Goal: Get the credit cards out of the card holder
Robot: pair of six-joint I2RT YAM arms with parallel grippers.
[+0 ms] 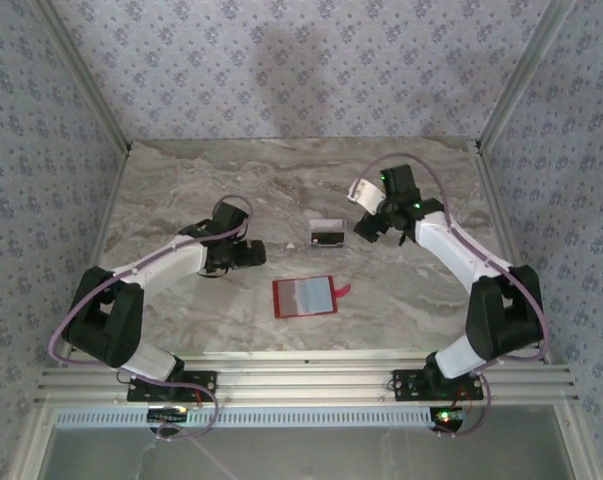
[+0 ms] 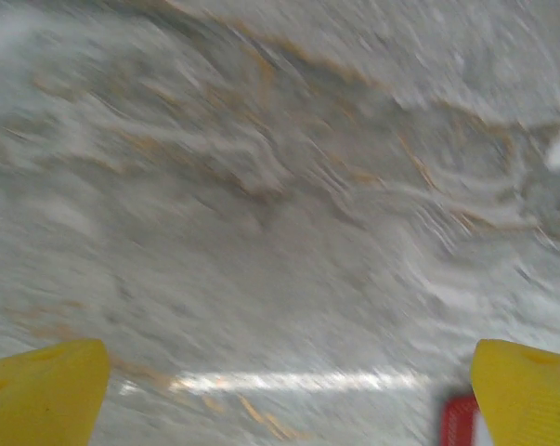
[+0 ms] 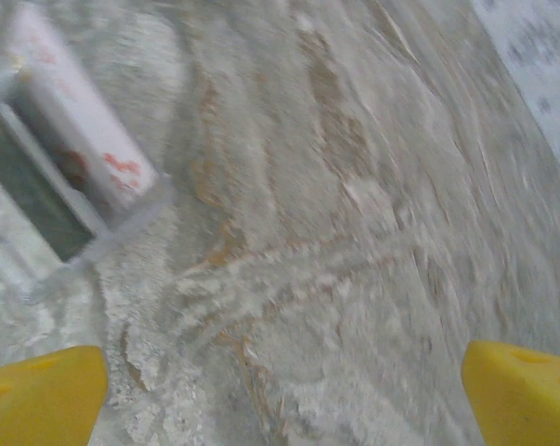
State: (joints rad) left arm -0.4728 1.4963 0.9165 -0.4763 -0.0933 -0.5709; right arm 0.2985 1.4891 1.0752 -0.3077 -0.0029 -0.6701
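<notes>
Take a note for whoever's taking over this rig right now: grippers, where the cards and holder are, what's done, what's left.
Left gripper: open, empty, over bare table, left of the holder.
Right gripper: open, empty, just right of the cards.
Holder: on the table near the middle.
Cards: just left of the right gripper; can't tell whether any is behind the holder's window.
Done: can't tell whether any cards have been taken out.
Left: check whether any card is behind the window, and take out any that is; can't tell from here.
</notes>
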